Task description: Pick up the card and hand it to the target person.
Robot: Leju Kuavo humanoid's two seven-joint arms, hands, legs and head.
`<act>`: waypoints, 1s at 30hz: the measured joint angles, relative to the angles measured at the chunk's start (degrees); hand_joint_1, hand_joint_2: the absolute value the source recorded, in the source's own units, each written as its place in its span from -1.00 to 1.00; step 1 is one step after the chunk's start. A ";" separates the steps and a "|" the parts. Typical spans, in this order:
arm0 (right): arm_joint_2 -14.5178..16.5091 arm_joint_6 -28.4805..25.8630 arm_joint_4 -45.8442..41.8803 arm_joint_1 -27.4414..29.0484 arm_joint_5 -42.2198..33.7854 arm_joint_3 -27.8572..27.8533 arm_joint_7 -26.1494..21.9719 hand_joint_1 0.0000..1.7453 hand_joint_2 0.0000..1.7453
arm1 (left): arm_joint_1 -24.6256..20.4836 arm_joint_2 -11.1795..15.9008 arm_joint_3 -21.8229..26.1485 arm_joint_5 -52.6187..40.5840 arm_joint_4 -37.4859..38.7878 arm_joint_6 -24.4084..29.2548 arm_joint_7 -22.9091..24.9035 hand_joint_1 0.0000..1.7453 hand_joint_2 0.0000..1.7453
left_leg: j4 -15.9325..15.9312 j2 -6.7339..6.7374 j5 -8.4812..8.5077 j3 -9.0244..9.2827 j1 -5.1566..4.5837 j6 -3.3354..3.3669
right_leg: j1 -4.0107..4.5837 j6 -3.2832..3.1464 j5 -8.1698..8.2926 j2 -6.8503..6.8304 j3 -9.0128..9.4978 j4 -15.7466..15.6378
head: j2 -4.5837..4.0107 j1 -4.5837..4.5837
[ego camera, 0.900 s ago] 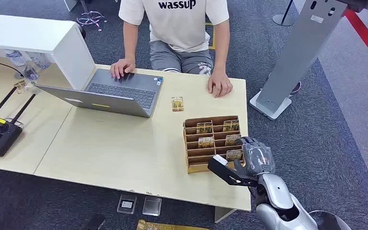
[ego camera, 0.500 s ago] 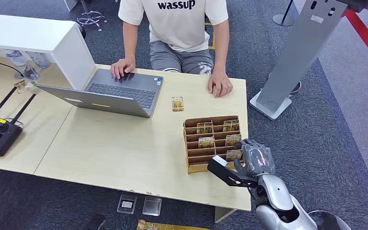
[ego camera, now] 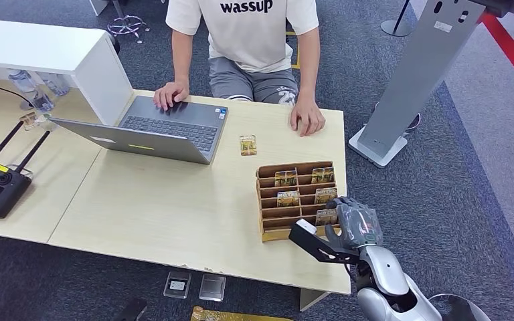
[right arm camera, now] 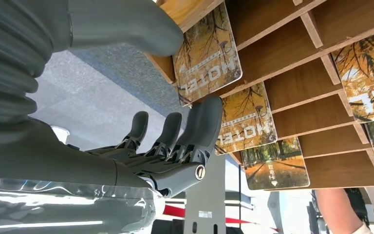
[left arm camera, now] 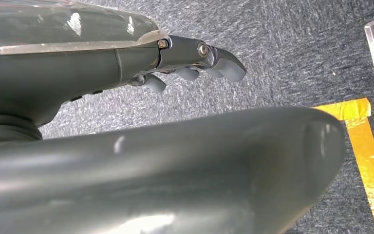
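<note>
The wooden card rack [ego camera: 296,198] stands on the table [ego camera: 174,207], near its corner on the robot's right, and serves as the landmark. The right hand [ego camera: 355,221] is at the rack's near right corner, thumb [right arm camera: 126,24] on one side of the nearest hotel card [right arm camera: 207,53] and dark fingers [right arm camera: 202,126] on the other, against the next card behind it; the thumb and fingers are narrowly parted around the card, and whether they actually pinch it cannot be told. The card sits in its slot in the rack. More cards fill slots farther back. A loose card [ego camera: 247,144] lies on the table beyond the rack, toward the seated person [ego camera: 254,40], whose hand [ego camera: 306,120] rests on the table edge. The left hand [left arm camera: 195,66] hangs over the carpet, fingers loosely curled, holding nothing.
</note>
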 joint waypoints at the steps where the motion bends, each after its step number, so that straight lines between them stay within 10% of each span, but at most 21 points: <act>1: 0.02 -0.04 0.10 0.00 -0.10 0.01 -0.05 -0.10 1.00 | 0.00 0.00 -0.01 0.08 0.00 0.01 0.03 -1.00 -1.00 | 0.00 0.00 0.00 0.00 0.00 0.00 | 0.00 0.00 0.00 0.00 0.00 0.00 | 0.00 -0.01; 14: 0.06 -0.25 0.75 -0.09 -0.40 0.02 -0.11 0.07 1.00 | 0.09 0.02 -0.05 0.36 0.00 0.00 0.11 -1.00 -1.00 | 0.00 0.00 0.00 0.00 0.00 0.00 | 0.00 0.00 0.00 0.00 0.00 0.00 | 0.00 -0.01; 29: 0.06 -0.27 0.84 -0.11 -0.51 0.02 -0.11 0.97 1.00 | 0.15 0.13 -0.56 0.53 0.00 0.02 0.11 -1.00 -1.00 | 0.00 0.00 0.00 0.01 0.00 0.00 | 0.00 0.00 0.00 0.00 0.01 0.00 | 0.00 -0.01; 30: 0.06 -0.27 0.84 -0.13 -0.51 0.02 -0.11 1.00 1.00 | 0.15 0.13 -0.65 0.53 0.00 0.03 0.11 -1.00 -0.50 | 0.00 0.00 0.00 0.01 0.00 0.00 | 0.00 0.00 0.00 0.00 0.01 0.00 | 0.00 0.00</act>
